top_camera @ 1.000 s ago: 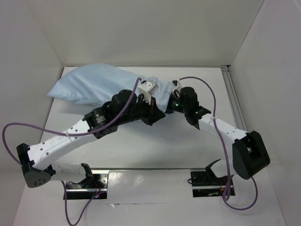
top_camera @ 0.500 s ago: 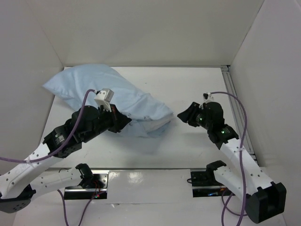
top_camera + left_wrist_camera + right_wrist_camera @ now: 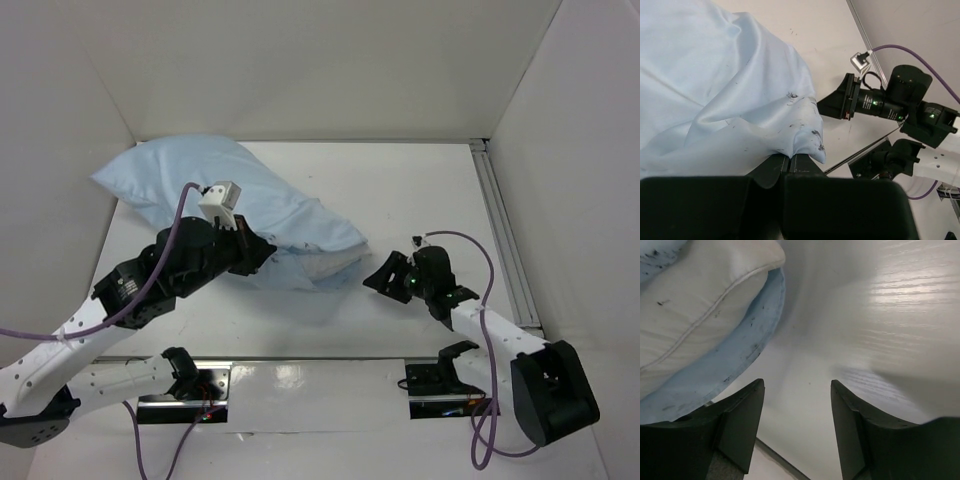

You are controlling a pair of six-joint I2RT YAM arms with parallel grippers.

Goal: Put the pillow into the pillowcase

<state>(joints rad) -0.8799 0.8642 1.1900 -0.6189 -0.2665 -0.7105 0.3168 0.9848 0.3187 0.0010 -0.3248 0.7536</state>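
The light blue pillowcase (image 3: 230, 190) lies across the back left of the table, bulging with the white pillow inside. The pillow's end (image 3: 330, 266) pokes out of the open mouth at the right. In the right wrist view the pillow (image 3: 695, 305) shows at upper left over the blue hem (image 3: 735, 365). My left gripper (image 3: 262, 255) is shut on the pillowcase's upper edge (image 3: 790, 145) near the mouth. My right gripper (image 3: 376, 278) is open and empty, low over the table just right of the mouth (image 3: 796, 385).
White walls enclose the table on the left, back and right. A metal rail (image 3: 505, 240) runs along the right edge. The arm bases and mounting plates (image 3: 440, 380) sit at the near edge. Bare tabletop (image 3: 420, 190) lies to the right of the pillow.
The left arm moved left, while the pillowcase stayed roughly in place. The right gripper let go, drew away and now sits lower, nearer the front, facing the mouth.
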